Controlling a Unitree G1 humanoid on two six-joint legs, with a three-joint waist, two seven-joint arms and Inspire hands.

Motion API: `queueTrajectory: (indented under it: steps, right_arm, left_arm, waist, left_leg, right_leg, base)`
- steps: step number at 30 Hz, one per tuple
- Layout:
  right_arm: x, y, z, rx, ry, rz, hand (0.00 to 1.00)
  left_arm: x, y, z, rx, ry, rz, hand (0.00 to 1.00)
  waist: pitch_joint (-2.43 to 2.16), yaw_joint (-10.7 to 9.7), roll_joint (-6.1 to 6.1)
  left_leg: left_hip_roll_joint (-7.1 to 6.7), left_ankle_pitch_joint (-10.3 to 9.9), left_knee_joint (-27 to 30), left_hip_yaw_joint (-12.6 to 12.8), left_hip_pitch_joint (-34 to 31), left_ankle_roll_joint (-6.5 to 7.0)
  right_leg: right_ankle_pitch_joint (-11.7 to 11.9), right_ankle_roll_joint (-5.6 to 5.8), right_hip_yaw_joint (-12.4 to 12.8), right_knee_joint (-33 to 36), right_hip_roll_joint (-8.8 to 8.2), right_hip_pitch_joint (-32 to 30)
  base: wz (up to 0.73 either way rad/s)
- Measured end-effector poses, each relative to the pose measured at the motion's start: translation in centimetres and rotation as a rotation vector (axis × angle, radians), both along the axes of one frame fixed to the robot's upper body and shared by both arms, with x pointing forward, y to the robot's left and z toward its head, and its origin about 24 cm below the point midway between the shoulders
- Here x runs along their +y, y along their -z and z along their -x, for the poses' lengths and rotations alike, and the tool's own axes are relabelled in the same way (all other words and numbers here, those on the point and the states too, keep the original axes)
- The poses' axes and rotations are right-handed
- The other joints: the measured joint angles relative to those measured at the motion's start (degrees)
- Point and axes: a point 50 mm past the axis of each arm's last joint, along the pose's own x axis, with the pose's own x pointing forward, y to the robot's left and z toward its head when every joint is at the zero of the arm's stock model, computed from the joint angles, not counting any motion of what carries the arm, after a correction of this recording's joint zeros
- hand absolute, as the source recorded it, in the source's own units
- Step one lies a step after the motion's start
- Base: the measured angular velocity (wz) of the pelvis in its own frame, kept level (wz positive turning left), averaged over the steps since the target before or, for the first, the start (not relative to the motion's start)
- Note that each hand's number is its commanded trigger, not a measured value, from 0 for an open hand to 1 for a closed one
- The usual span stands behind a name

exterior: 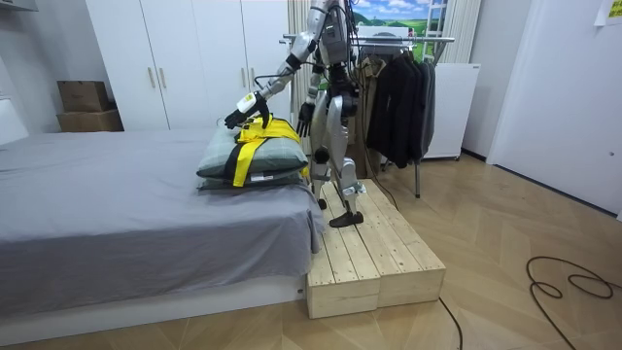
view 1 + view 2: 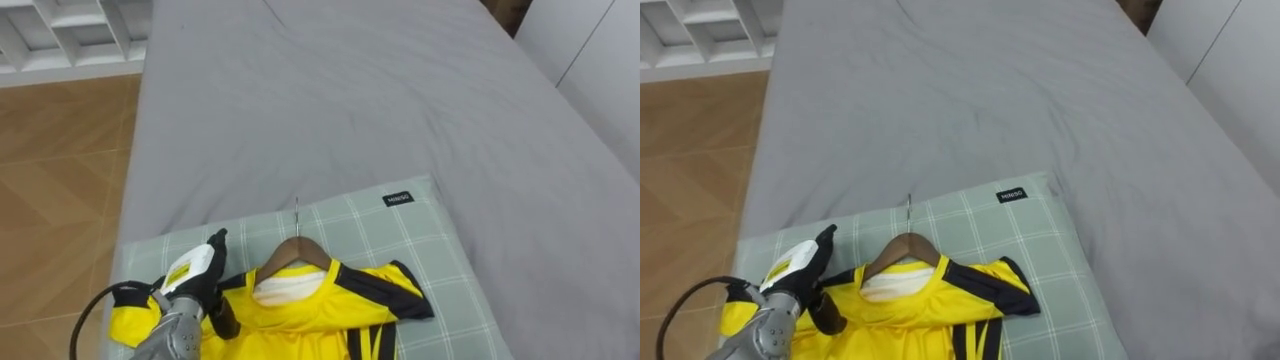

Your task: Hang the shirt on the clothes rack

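Yellow sports jersey w/ black trim (image 2: 300, 322) lies flat on a pale green checked pillow (image 2: 400, 235) at the near end of a grey-sheeted bed (image 2: 350, 100). A brown wooden hanger (image 2: 297, 250) sits inside the collar; its thin metal hook (image 2: 297, 213) lies on the pillow, pointing up the bed.

The left hand (image 2: 200, 285) hovers over the jersey's sleeve at the view's left, just beside the hanger's arm. Fingers look straight & spread, thumb apart, not clamped on cloth or hanger.

Room view: robot stands upright on a low pale wooden platform (image 1: 374, 253) against the bed, left arm stretched over the pillow. The right hand (image 1: 304, 119) hangs by its hip; can't tell its state. Behind it is a metal clothes rack w/ dark garments (image 1: 398, 97).
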Motion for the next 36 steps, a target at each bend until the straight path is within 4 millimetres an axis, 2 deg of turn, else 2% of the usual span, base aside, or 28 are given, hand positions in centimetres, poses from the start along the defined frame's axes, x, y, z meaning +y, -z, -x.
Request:
queueTrajectory:
  steps: [7, 14, 25, 28, 30, 32, 36]
  right_arm:
    - [-0.3, 0.2, 0.6, 0.023, 0.001, -0.008, 0.00]
    - [-0.3, 0.2, 0.5, 0.017, -0.003, -0.009, 0.00]
    - [-0.2, 0.2, 0.5, 0.022, -0.035, 0.009, 0.00]
    - [-0.2, 0.1, 0.4, 0.019, -0.033, 0.014, 0.00]
    - [-0.3, 0.1, 0.4, 0.018, -0.029, 0.018, 0.00]
    - [-0.3, 0.2, 0.5, 0.024, -0.021, 0.022, 0.00]
    - [-0.3, 0.2, 0.5, 0.024, -0.005, 0.030, 0.00]
  left_arm:
    - [0.0, 0.4, 0.4, 0.034, 0.033, -0.029, 0.00]
    - [-0.5, 1.1, 0.8, 0.088, 0.091, -0.044, 0.00]
    - [-0.7, 2.0, 1.4, 0.216, 0.171, -0.081, 0.00]
    - [-0.6, 2.3, 1.7, 0.238, 0.171, -0.085, 0.00]
    - [-0.4, 2.7, 2.2, 0.255, 0.166, -0.089, 0.00]
    - [-0.2, 3.0, 2.5, 0.266, 0.154, -0.087, 0.00]
    - [0.0, 3.2, 2.8, 0.280, 0.141, -0.094, 0.00]
  waist:
    - [0.07, -0.23, -0.38]
    - [0.23, -1.51, -0.71]
    - [0.14, -1.37, -0.68]
    - [-0.04, -1.25, -0.65]
    - [-0.33, -1.22, -0.72]
    - [-0.56, -1.33, -0.89]
    - [-1.14, -1.29, -1.81]
  left_leg:
    - [-0.04, 0.01, 0.12, 0.67, 0.13, 0.01]
    - [-0.06, 0.01, -0.14, 0.64, 0.13, 0.00]
    - [-0.05, 0.00, -0.54, 0.84, 0.29, 0.01]
    - [-0.06, 0.04, 0.03, 1.78, 0.73, 0.05]
    - [-0.12, 0.16, 0.08, 3.07, 1.17, 0.22]
    - [-0.20, 0.16, 0.03, 3.32, 1.36, 0.23]
    - [-0.31, 0.15, -0.11, 3.68, 1.46, 0.23]
  right_leg:
    - [0.04, -0.03, 0.15, 0.00, 0.00, 0.06]
    - [0.12, 0.01, 0.23, -0.02, 0.08, 0.04]
    - [0.29, -0.02, 0.36, -0.01, 0.22, -0.01]
    - [0.32, -0.03, 0.75, 0.32, 0.21, 0.07]
    - [0.26, 0.08, 1.45, 0.61, 0.22, 0.09]
    - [0.17, 0.20, 1.60, 0.83, 0.16, 0.08]
    - [0.17, 0.31, 2.04, 0.75, 0.18, 0.09]
  base:
    - [-0.03]
    - [0.00]
    - [0.00]
    - [-0.11]
    - [-0.17]
    - [-0.08]
    - [0.00]
